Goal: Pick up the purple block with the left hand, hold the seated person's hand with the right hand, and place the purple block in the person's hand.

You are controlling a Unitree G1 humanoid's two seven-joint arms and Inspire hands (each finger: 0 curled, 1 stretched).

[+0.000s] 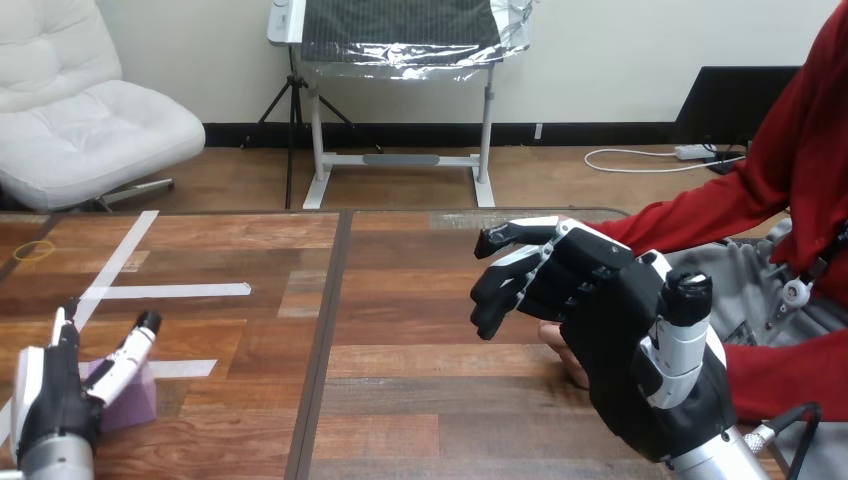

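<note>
Purple block (128, 392) lies on the wooden table (420, 400) near its front left corner, resting partly on a strip of white tape (175, 291). The robot's left hand (50, 405) sits right at the block, its fingers stretched out straight and spread rather than closed round it. The thumb (132, 350) lies across the block's near face and hides part of it, and whether the two touch is hard to tell. The bottom edge of the view cuts this hand off at the wrist.

Well apart, on the table's right side, the robot's right hand (625, 340) hangs above the wood with its dark palm turned toward the camera. The person's hand (565, 355) is almost wholly hidden behind it, with only a small patch showing below the palm. The right hand does not grip the person's hand but merely covers it from view. A red sleeve (690, 215) reaches in from the right toward that spot.
</note>
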